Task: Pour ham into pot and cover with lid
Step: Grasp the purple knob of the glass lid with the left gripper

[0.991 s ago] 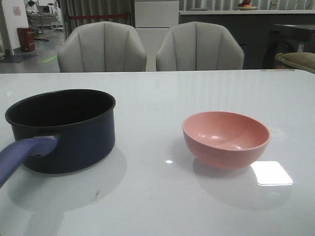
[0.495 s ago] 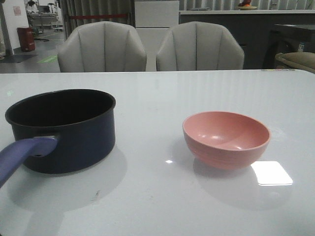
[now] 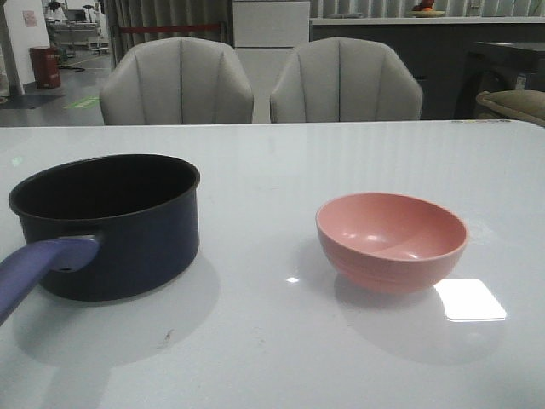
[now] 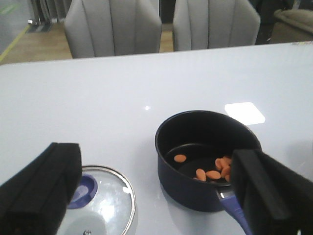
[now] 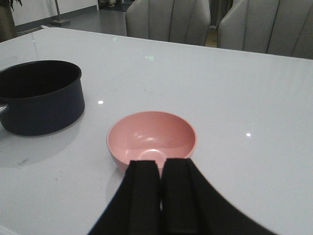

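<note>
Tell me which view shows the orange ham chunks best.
Left wrist view: it looks down into the dark navy-blue saucepan, so the small orange ham chunks show on its black floor. Front and right wrist views see only the pot's wall and dark rim; no ham visible.

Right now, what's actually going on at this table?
Nothing is being held. The ham already lies inside the pot, and the pink bowl stands upright and empty to its right. The lid rests flat on the table beside the pot, not yet on it. The left gripper hangs with jaws wide apart above the lid and pot; the right gripper sits with jaws closed just short of the bowl. Covering the pot is what remains.
</note>
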`<state>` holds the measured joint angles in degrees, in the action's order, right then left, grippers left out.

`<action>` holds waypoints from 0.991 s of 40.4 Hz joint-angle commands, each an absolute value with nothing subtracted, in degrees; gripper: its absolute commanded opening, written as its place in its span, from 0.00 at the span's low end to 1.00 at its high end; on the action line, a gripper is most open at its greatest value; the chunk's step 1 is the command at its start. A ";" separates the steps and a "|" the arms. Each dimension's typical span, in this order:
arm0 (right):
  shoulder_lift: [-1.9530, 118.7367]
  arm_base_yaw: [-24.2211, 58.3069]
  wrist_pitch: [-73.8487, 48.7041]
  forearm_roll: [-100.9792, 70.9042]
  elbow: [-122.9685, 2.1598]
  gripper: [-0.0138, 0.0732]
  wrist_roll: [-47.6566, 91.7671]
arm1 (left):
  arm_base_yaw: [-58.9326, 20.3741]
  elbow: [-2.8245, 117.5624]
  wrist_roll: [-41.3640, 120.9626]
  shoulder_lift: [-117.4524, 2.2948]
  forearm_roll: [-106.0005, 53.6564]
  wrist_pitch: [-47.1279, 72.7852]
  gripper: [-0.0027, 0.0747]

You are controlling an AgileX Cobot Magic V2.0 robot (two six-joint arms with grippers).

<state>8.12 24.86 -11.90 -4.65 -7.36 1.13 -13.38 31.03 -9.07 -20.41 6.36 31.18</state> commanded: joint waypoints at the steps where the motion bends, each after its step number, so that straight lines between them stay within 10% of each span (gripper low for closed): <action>1: 8.59 24.92 -7.08 -4.42 -9.05 0.33 1.53 | -13.45 35.43 -16.40 -26.56 10.61 30.32 0.89; 40: 8.59 24.92 -7.08 -4.42 -9.05 0.33 1.53 | 2.66 55.40 -18.64 -73.56 6.54 45.24 0.89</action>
